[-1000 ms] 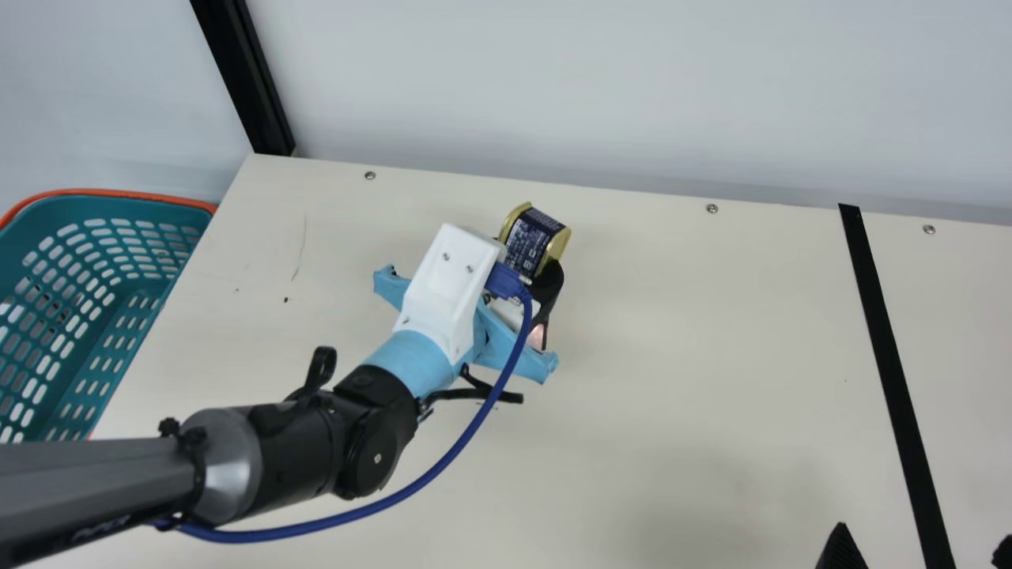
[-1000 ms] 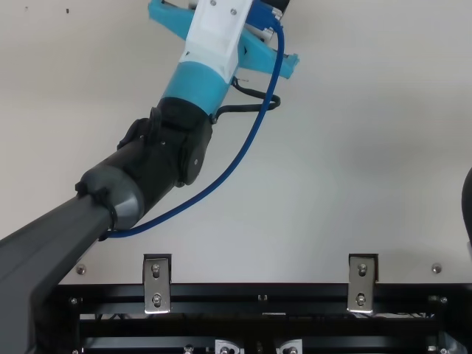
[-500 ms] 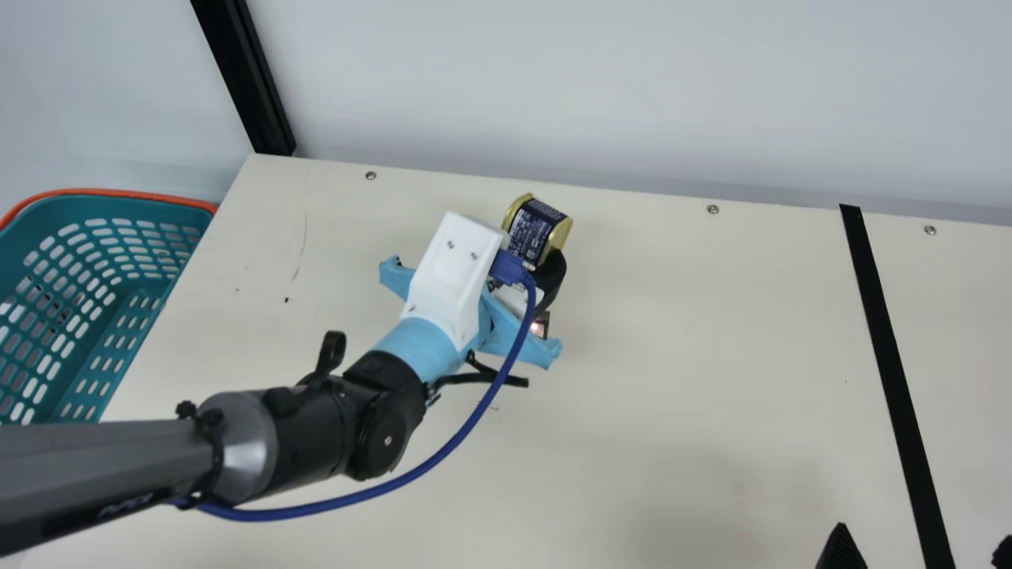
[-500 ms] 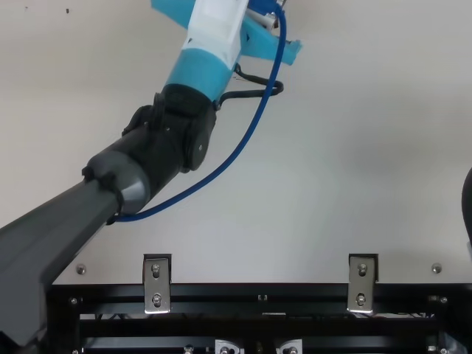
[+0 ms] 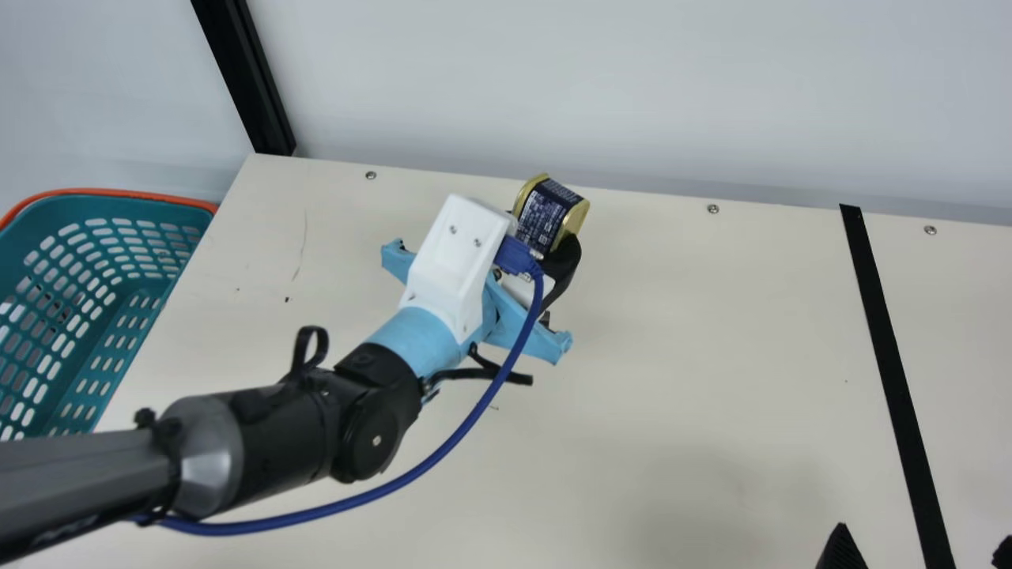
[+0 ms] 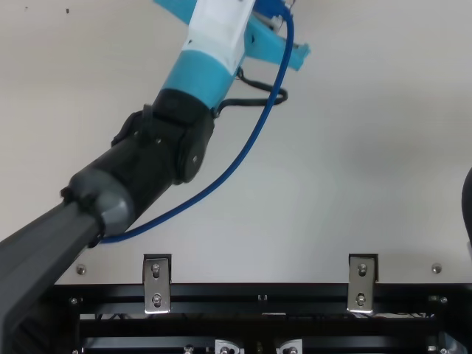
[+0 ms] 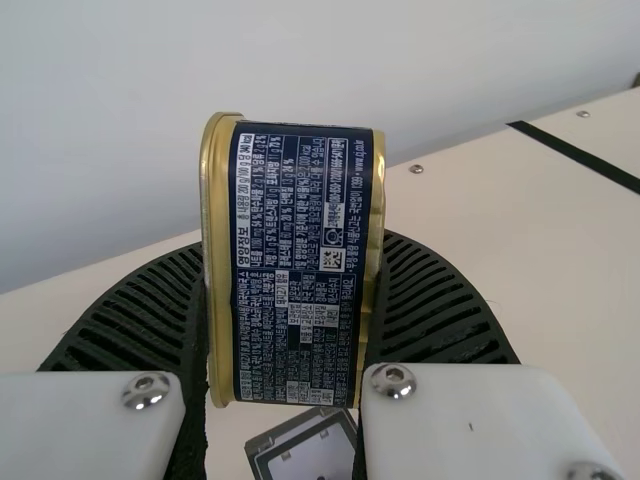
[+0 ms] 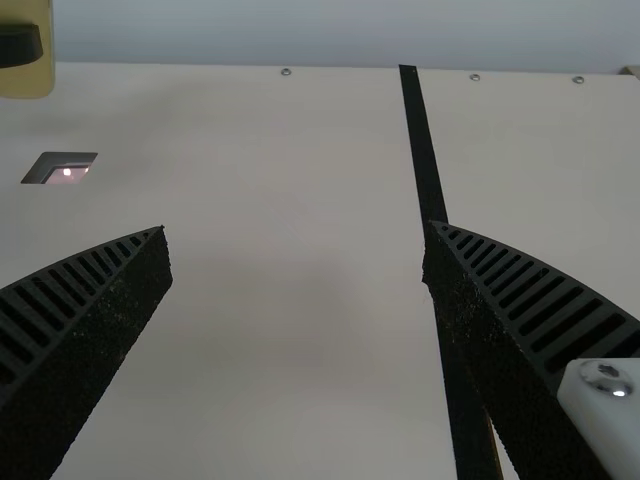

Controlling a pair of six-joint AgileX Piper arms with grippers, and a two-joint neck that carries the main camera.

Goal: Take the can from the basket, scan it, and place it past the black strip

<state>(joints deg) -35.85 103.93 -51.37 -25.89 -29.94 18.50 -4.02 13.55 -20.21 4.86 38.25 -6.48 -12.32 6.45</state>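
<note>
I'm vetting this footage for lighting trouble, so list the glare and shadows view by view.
Main view: soft, dim shading low on the table. Top view: a similar faint patch toward the right. Left wrist view: bright glints on the screws, sheen on the gold rim of the can. Right wrist view: a bright spot inside the scanner.

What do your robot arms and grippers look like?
My left arm is grey and black, with a silver collar, light-blue parts, a white cover and a blue cable. My left gripper and right gripper have black, ribbed fingers.
</note>
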